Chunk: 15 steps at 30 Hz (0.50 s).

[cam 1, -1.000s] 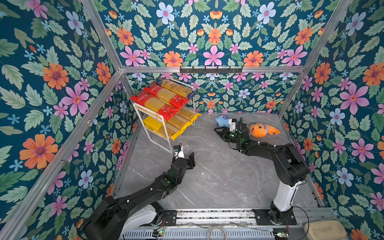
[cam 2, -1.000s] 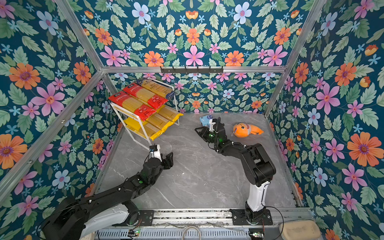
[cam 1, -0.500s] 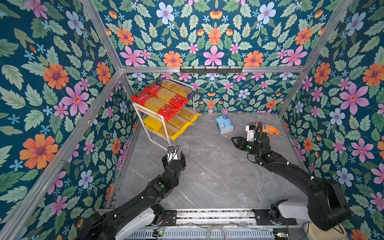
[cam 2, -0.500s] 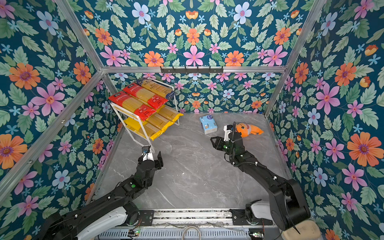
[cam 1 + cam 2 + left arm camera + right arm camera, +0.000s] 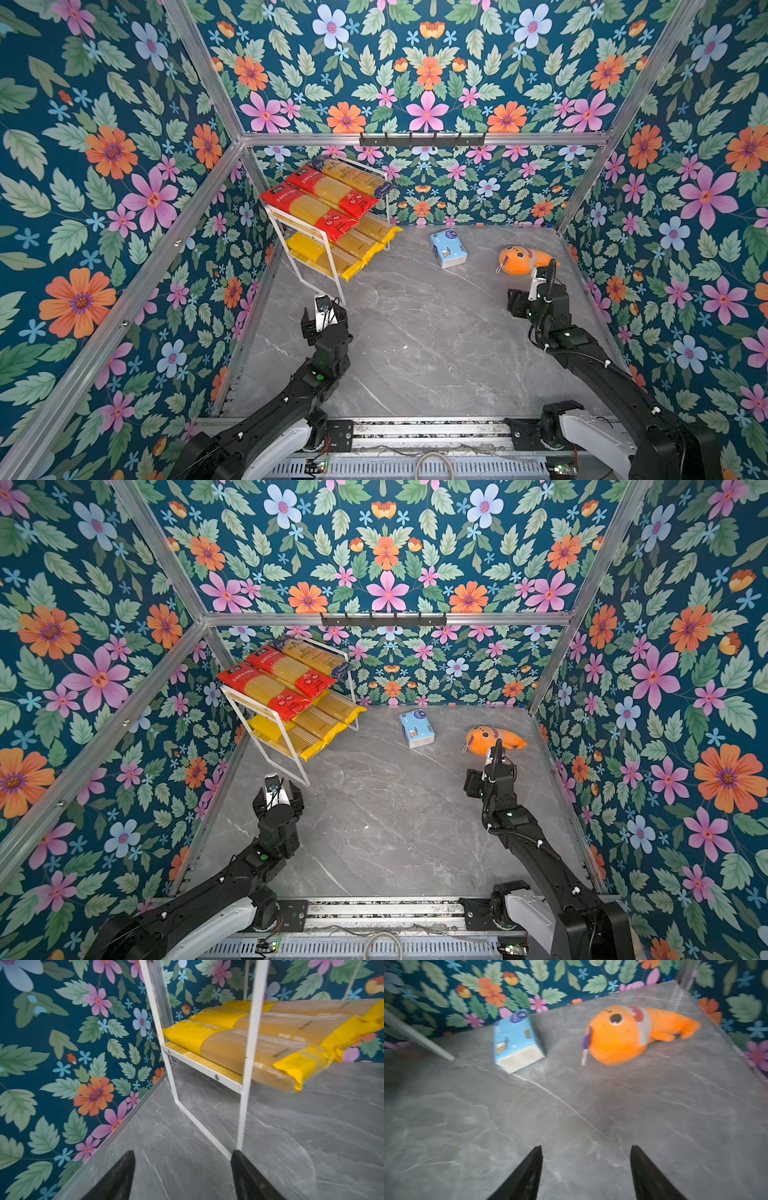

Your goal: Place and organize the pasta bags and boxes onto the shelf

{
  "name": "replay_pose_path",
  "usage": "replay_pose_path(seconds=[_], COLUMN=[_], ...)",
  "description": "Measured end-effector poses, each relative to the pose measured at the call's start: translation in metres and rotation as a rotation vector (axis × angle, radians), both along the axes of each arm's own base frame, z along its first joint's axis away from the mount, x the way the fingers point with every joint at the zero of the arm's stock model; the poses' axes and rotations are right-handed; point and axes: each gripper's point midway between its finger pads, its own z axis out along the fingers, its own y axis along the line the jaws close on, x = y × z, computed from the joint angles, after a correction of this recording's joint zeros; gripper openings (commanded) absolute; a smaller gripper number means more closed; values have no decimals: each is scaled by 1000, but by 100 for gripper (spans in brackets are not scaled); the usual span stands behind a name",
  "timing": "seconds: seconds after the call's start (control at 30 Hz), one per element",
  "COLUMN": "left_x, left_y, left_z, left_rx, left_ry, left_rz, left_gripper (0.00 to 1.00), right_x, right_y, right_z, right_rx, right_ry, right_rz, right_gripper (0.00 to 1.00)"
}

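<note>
In both top views, the small white wire shelf with two pale wooden boards (image 5: 338, 286) is standing just ahead of the left gripper (image 5: 323, 316). Two red spaghetti packs (image 5: 309, 210) and one dark blue-and-gold pack (image 5: 353, 176) are lying flat on the top board. Three yellow packs (image 5: 357, 242) are lying on the bottom board. They are all lying side by side, their long sides slanting from the wall out toward the open floor.

The right gripper (image 5: 525, 300) is hanging well apart from the shelf. A light-blue tissue pack (image 5: 448, 249) and an orange plush toy (image 5: 519, 261) are lying ahead of it.

In the left wrist view, the black fingers (image 5: 122, 1176) are standing wide apart and holding nothing. The yellow packs are lying sideways beyond them.

In the right wrist view, the fingers (image 5: 529, 1172) are spread apart too, with nothing in them.
</note>
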Motion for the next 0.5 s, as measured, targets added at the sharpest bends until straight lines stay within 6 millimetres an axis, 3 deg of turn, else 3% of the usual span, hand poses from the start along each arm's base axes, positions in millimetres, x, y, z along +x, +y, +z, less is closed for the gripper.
replay_pose_path(seconds=[0.2,0.5], left_x=[3,5], left_y=[25,44], left_z=[0,-27], left_rx=[-5,-18], left_ry=[-36,-4], left_rz=[101,138], left_gripper=[75,76], right_x=[-11,-24], right_y=[-59,-81], right_z=[-2,-35], right_rx=[-87,-143], right_ry=[-33,-70], right_rz=[-220,-332], right_gripper=[71,70])
